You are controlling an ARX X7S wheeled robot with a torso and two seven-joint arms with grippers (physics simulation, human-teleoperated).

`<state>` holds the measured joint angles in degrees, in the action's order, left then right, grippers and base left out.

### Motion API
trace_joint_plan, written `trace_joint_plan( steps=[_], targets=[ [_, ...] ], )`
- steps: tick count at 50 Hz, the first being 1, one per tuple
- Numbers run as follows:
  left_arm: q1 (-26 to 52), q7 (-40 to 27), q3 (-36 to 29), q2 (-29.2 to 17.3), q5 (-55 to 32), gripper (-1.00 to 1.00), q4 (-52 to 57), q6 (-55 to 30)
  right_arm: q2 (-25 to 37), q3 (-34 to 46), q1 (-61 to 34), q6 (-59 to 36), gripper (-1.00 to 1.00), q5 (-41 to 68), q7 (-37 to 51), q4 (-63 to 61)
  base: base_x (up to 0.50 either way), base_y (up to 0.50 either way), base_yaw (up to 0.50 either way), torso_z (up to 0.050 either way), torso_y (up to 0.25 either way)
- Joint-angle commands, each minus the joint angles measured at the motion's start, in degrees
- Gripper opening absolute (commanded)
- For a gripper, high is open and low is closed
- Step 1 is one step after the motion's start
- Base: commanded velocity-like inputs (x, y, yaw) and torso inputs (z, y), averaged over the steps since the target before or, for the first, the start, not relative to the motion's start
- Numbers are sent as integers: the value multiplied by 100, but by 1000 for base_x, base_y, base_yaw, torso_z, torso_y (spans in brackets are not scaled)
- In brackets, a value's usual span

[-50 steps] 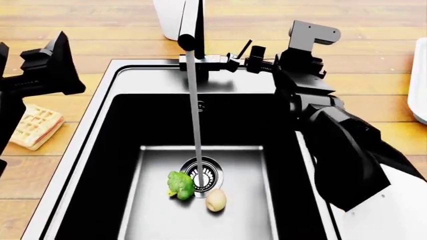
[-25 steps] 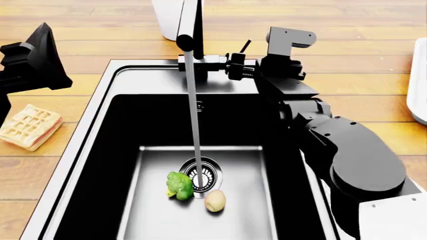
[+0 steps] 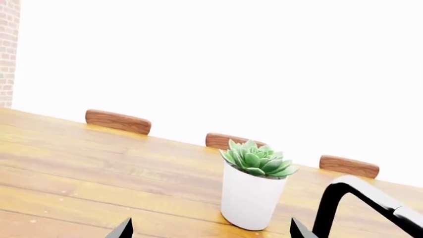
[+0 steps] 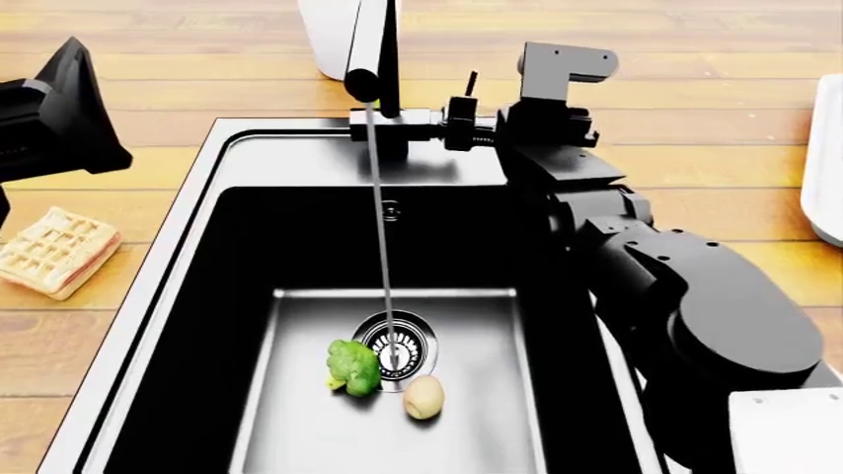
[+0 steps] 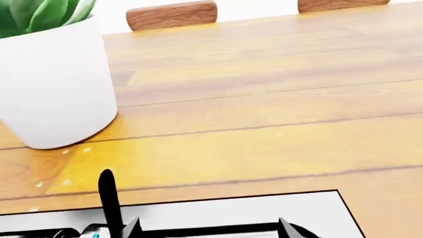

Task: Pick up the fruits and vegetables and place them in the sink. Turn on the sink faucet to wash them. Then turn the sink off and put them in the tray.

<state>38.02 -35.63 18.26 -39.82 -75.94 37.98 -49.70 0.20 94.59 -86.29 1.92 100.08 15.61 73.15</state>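
Wooden countertop (image 4: 737, 128) around the sink (image 4: 211, 178); faucet (image 4: 375, 59) at its back rim, water stream thin. My right gripper (image 4: 461, 123) sits at the lever (image 4: 471, 84) beside the faucet base; can't tell whether its fingers are clamped or apart. My left gripper (image 4: 59, 114) hovers left of the sink, fingers apart, holding nothing. Broccoli (image 4: 353, 367) and potato (image 4: 423, 397) lie by the drain (image 4: 395, 351). Tray edge (image 4: 827, 168) far right of the sink. Risk: slipping off the slim lever, water keeps running.
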Motion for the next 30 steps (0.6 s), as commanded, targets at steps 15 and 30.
trace_joint_plan(
  steps=[15,30],
  targets=[
    [-717,121,-135,10,66,100,-23,121,-20,-421,-105,-127,100,-813,105,-594,0,0,0,0,-3],
    [-661,-69,-132,-22,-146,100,53,82,2375,-215,-1078,-301,100,-1103,1876,-4734,0,0,0,0,-4]
  ],
)
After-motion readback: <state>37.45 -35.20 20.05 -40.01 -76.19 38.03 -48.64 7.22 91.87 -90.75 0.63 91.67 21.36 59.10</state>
